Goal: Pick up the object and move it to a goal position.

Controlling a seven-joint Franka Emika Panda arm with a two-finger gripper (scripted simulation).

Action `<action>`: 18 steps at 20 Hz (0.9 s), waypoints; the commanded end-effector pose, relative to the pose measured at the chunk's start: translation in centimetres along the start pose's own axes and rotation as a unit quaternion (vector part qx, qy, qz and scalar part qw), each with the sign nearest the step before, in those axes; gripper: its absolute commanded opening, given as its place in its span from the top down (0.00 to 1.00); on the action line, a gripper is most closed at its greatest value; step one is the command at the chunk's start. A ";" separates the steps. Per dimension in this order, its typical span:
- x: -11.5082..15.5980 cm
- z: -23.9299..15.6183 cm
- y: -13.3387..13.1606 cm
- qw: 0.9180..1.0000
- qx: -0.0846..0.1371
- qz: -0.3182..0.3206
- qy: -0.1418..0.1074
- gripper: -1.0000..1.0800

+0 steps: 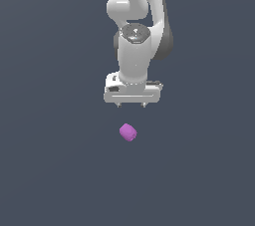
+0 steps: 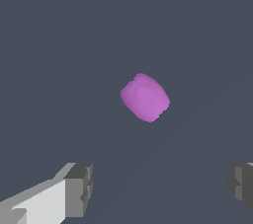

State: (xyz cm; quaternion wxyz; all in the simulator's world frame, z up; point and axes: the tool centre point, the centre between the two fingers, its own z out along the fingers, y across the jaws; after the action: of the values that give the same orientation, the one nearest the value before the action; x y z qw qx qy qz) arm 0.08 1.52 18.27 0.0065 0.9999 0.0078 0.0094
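Hand (image 1: 131, 104) hangs released, fingers (image 2: 78, 188) spread wide apart, nothing between them. The object (image 1: 128, 132), a small magenta lump, lies alone on the dark bench (image 1: 50, 170), just in front of the hand on the near side in the exterior view and slightly toward that view's left; no contact. In the wrist view the object (image 2: 145, 97) sits ahead of the fingertips, not yet between them, roughly centred across the gap. Step in hand looks like the approach for the pick. To do it well: shift the hand toward the near side until the lump sits midway between the fingers, then descend straight, keeping the fingers wide. The lump is rounded and lies tilted, so it may roll if one finger touches first; close evenly on its flatter sides if possible, low enough to grip its middle. No goal marker shows in either view, so the target place cannot be told.
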 end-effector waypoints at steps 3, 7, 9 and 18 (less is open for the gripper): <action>-0.1 0.0 -0.2 1.000 0.000 -0.001 -0.001 0.04; -0.7 0.3 -1.4 1.000 -0.003 -0.007 -0.012 0.04; -0.9 0.3 -1.8 1.000 -0.004 -0.008 -0.015 0.04; -0.7 0.5 -1.7 1.000 -0.004 -0.018 -0.016 0.04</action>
State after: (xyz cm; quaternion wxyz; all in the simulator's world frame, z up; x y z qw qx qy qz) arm -0.76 3.29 17.81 0.0112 0.9997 0.0214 -0.0061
